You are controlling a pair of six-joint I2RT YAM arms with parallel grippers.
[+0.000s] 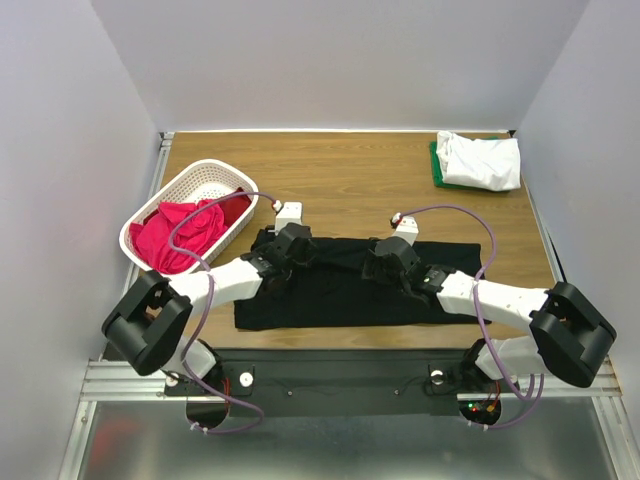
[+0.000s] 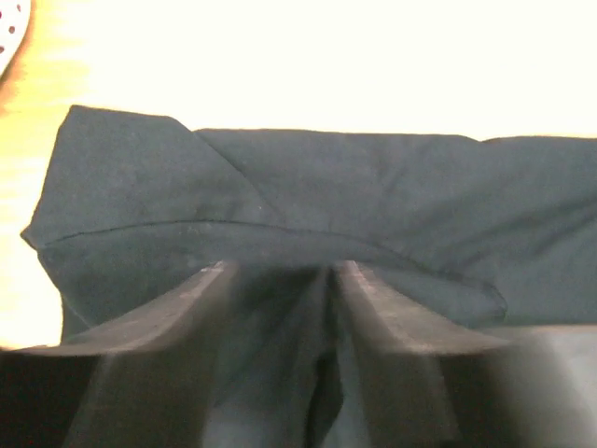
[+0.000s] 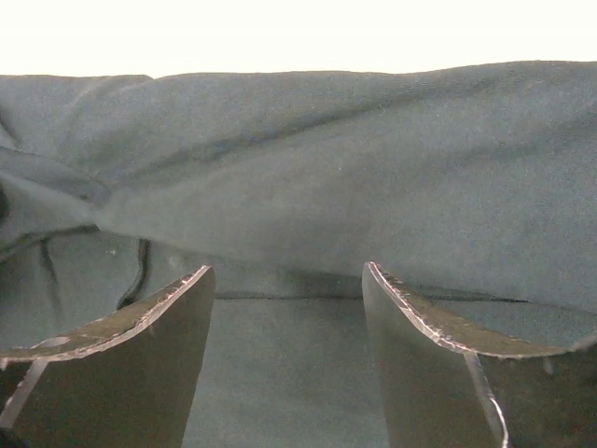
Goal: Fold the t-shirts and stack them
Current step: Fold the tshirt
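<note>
Wooden table in a white-walled booth, with the black t-shirt spread flat along its near edge.
Over the shirt's far half, the left gripper stands narrowly parted with a ridge of cloth in the gap, and the right gripper is spread wide above the fabric. At the left edge, the basket holds the pink/red shirts. In the far right corner, the white shirt lies on the green one.

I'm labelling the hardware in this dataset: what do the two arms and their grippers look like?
The left arm and right arm each have white links, bulky black joint housings and a looping purple cable. The left gripper and right gripper have flat dark fingers tapering to worn, pale edges.
</note>
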